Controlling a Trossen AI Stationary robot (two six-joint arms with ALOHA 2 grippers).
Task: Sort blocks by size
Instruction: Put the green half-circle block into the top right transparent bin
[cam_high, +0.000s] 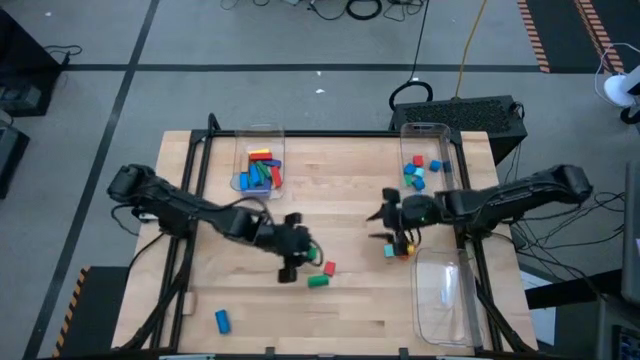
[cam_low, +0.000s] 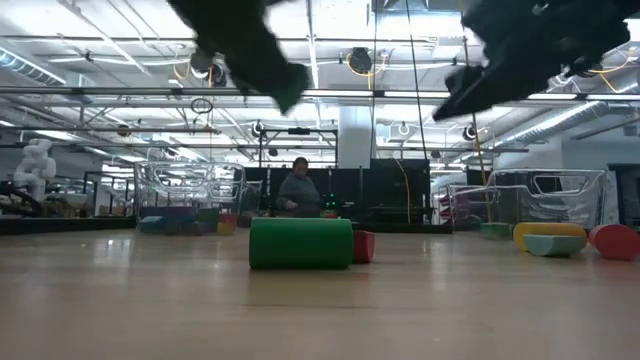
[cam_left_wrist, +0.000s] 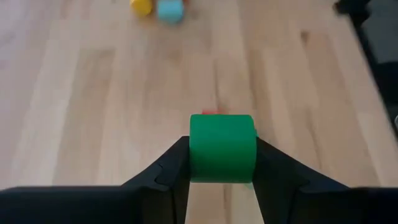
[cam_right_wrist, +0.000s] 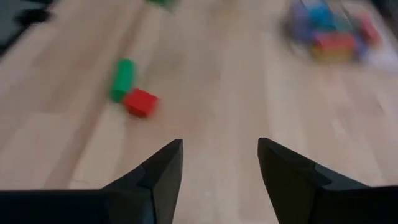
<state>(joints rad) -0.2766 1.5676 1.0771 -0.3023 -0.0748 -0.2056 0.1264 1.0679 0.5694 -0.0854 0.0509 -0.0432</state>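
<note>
The left gripper (cam_left_wrist: 222, 177) hangs over the middle of the tabletop (cam_high: 340, 200), its jaws closed on the sides of a green cylinder block (cam_left_wrist: 222, 148), which sits squarely between them. Just beyond the held block, the edge of a red block (cam_left_wrist: 210, 113) peeps out past its far rim. In the low view a second green cylinder (cam_low: 300, 243) lies on its side on the wood below the raised left gripper, with the red cube touching or just beside its end. Far ahead of the left jaws, a yellow block (cam_left_wrist: 141, 5) and a light blue block (cam_left_wrist: 170, 10) lie side by side.

The right gripper (cam_right_wrist: 220, 163) hovers above the tabletop with its jaws open and nothing between them. From above, yellow and orange blocks (cam_high: 395, 250) lie just beneath the right gripper. Beyond its jaws, off to one side, lie the green cylinder and red cube together. Farther off stands a clear bin (cam_high: 259, 160) holding a heap of blue, red, yellow and green blocks.

Another clear bin (cam_high: 426, 157) near the right arm holds several blue blocks and one red. A third bin (cam_high: 446, 300) lies beside that arm. A lone blue cylinder (cam_high: 222, 320) lies well apart from both grippers, near the tabletop's front edge.
</note>
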